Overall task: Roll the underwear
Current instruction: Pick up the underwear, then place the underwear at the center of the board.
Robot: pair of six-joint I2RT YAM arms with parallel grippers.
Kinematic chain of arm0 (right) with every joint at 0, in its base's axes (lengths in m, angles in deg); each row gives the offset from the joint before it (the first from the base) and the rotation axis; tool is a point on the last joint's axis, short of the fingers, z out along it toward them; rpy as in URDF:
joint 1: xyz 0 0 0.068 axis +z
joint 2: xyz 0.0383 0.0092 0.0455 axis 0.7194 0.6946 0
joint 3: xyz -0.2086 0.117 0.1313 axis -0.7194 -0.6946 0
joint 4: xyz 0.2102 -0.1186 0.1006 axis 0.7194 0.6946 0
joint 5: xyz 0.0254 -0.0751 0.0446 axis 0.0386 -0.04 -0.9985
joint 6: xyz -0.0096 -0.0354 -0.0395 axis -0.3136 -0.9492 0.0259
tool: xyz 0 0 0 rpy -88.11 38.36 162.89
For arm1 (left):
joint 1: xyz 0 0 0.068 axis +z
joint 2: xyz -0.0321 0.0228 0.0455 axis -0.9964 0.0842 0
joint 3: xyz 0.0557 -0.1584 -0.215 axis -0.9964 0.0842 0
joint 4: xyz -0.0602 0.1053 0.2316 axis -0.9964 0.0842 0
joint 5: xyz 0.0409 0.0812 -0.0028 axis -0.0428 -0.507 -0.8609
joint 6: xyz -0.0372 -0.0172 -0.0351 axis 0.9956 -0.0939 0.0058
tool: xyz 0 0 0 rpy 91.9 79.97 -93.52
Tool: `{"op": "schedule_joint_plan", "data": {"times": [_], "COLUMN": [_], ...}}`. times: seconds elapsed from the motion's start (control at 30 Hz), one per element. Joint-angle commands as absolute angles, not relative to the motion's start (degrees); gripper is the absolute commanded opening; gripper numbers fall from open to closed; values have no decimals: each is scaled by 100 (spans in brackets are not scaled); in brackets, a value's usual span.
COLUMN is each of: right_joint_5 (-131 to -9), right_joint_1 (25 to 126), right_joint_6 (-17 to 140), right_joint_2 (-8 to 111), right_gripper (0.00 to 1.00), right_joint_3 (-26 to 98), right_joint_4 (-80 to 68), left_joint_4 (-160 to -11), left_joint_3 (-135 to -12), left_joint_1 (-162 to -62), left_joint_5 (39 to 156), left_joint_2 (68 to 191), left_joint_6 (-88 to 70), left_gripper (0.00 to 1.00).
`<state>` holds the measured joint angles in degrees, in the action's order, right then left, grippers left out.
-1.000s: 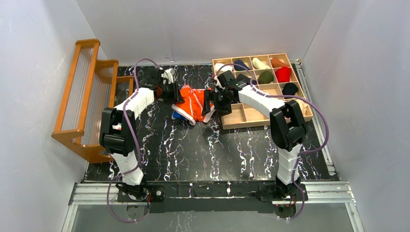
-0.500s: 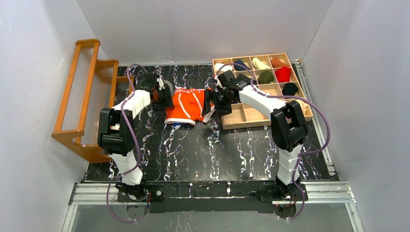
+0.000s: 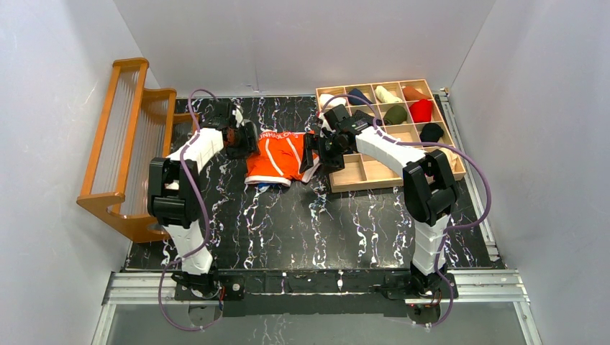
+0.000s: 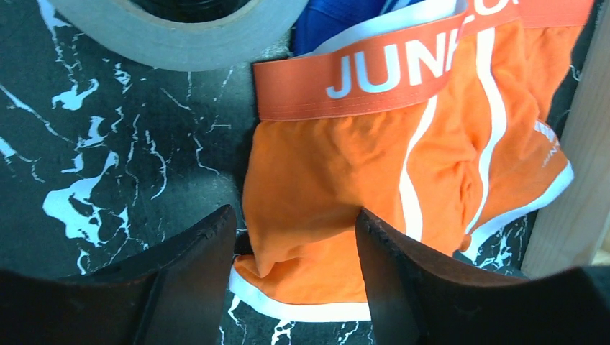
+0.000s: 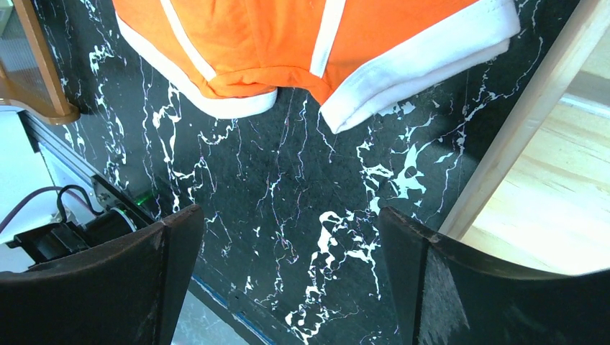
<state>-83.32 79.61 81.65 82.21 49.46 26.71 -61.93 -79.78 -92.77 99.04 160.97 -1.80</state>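
Note:
The orange underwear (image 3: 277, 154) lies spread flat on the black marbled table, its lettered waistband (image 4: 374, 72) towards the back. The blue underwear (image 4: 338, 18) lies under it, and only a bit shows past the waistband. My left gripper (image 3: 241, 140) is at the orange pair's left edge. In the left wrist view it (image 4: 295, 219) is open, with its fingers standing either side of the left leg hem and not closed on it. My right gripper (image 3: 313, 151) is at the pair's right edge. In the right wrist view it (image 5: 289, 215) is open and empty over bare table, just below the right leg hem (image 5: 417, 65).
A wooden divided box (image 3: 403, 172) holding several rolled garments stands at the back right, its edge (image 5: 532, 115) close to my right gripper. A wooden rack (image 3: 122, 144) stands on the left. A grey tape roll (image 4: 180, 36) lies behind the left gripper.
The orange underwear was bunched up between the grippers and now lies spread flat. My left gripper has pulled to the left and let go of it. The right arm has barely moved.

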Motion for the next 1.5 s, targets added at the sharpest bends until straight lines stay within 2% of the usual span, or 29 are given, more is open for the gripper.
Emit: {"op": "schedule_joint_plan", "data": {"times": [0.0, 0.1, 0.37, 0.53, 0.57, 0.63, 0.73, 0.77, 0.97, 1.23, 1.47], "right_joint_5": [-8426, -8440, -8452, -8431, -8421, -8377, -8141, -7840, -7391, -7051, -6429], "right_joint_1": [7950, 7949, 7949, 7949, 7949, 7949, 7946, 7949, 7933, 7925, 7915], "right_joint_6": [8165, 8161, 8160, 8152, 8146, 8135, 8161, 8275, 8441, 8709, 9278], "right_joint_2": [7917, 7925, 7932, 7887, 7884, 7849, 7699, 7463, 6957, 6261, 5227], "right_gripper": [99, 99, 99, 98, 99, 99, 99, 99, 99, 99, 99], "right_joint_3": [4931, 4928, 4928, 4894, 4886, 4876, 4885, 4786, 4445, 3952, 3011], "right_joint_4": [2747, 2744, 2751, 2753, 2760, 2770, 2792, 2632, 2290, 1599, 650], "left_joint_4": [-5950, -5914, -6014, -6023, -6029, -6022, -5732, -5466, -5224, -5725, -6686], "left_joint_3": [-7975, -7976, -8024, -8140, -8180, -8391, -9501, -10533, -12620, -10758, -8744], "left_joint_1": [-9229, -9229, -9229, -9229, -9229, -9229, -9229, -9229, -9289, -9558, -9859], "left_joint_5": [9570, 9830, 10549, 10632, 10664, 10735, 10805, 11166, 12372, 12488, 12547], "left_joint_2": [16019, 16140, 16315, 16282, 16263, 16135, 15900, 16151, 16822, 14938, 12794], "left_joint_6": [-288, -322, -283, -294, -293, -268, -330, -309, 334, 625, 1619], "left_gripper": [60, 55, 28, 2, 0, 0, 0, 0, 0, 0, 0]}}
